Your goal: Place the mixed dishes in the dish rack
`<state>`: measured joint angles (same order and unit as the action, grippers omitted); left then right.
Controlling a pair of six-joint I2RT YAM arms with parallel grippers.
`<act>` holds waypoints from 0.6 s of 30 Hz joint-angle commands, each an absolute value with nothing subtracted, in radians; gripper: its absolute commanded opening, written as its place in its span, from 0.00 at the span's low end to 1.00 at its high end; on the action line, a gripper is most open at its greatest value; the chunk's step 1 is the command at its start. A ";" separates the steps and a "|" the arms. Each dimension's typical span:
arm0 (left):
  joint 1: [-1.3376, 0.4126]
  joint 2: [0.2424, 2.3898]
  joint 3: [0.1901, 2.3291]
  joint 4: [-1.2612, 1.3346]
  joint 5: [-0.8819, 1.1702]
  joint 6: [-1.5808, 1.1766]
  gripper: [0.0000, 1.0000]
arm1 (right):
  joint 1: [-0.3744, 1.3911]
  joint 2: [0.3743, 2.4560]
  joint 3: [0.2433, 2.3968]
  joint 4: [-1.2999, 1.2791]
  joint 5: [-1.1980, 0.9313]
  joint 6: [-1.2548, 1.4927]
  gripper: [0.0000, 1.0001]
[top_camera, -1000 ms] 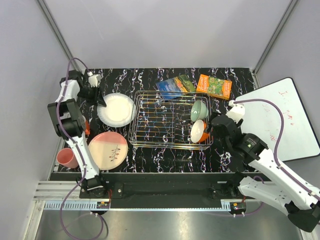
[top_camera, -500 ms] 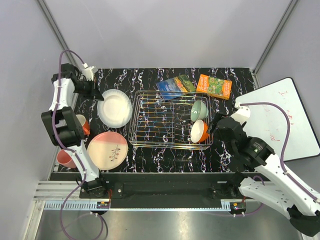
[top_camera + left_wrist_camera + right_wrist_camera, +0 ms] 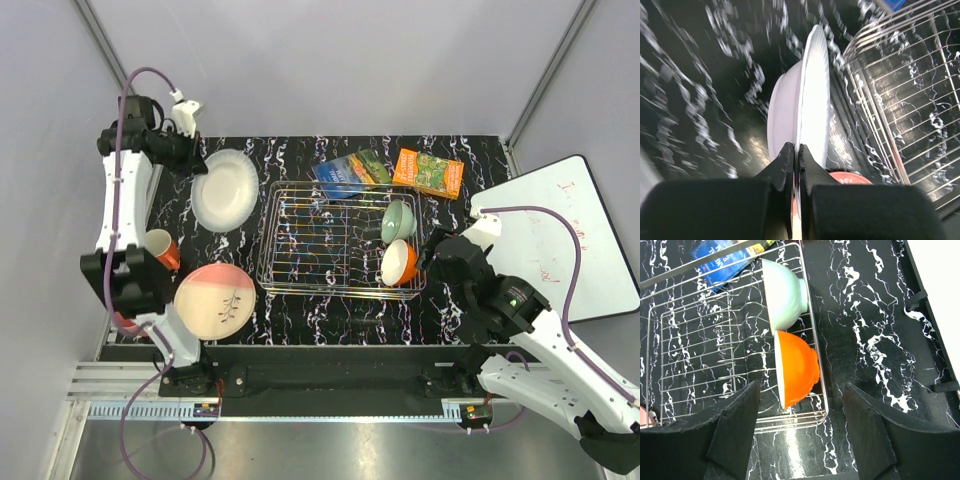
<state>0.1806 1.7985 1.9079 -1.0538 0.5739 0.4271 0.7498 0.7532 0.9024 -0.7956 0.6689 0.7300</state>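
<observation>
The white plate [image 3: 225, 188] is tilted up off the black marbled table, left of the dish rack [image 3: 340, 240]. My left gripper [image 3: 195, 162] is shut on its far left rim. In the left wrist view the fingers [image 3: 790, 160] pinch the white plate [image 3: 812, 100] edge-on, with the rack [image 3: 900, 100] to its right. The pale green bowl [image 3: 398, 220] and the orange bowl [image 3: 400, 262] stand on edge in the rack's right end. My right gripper [image 3: 432, 255] hangs open and empty just right of them, beside the orange bowl [image 3: 800, 365]. The pink-and-cream plate [image 3: 215, 300] lies flat at front left.
A blue packet [image 3: 348, 172] and an orange packet [image 3: 428, 172] lie behind the rack. A white board [image 3: 565, 235] sits at the right. An orange cup [image 3: 160, 248] stands by the left arm. A sliver of the pink cup [image 3: 118, 322] shows behind that arm.
My left gripper shut on the white plate's rim and lifted it, tilting it and carrying it a little toward the back left. My right gripper stayed nearly still by the rack.
</observation>
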 commanded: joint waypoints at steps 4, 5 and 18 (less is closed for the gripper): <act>0.000 1.516 1.948 -1.012 0.525 0.659 0.00 | 0.749 0.741 0.911 -0.753 0.687 0.718 0.74; -0.027 1.488 1.944 -1.008 0.519 0.707 0.00 | 0.750 0.738 0.911 -0.752 0.689 0.715 0.74; -0.383 1.396 1.908 -0.974 0.344 1.009 0.00 | 0.750 0.563 0.890 -0.716 0.761 0.649 0.80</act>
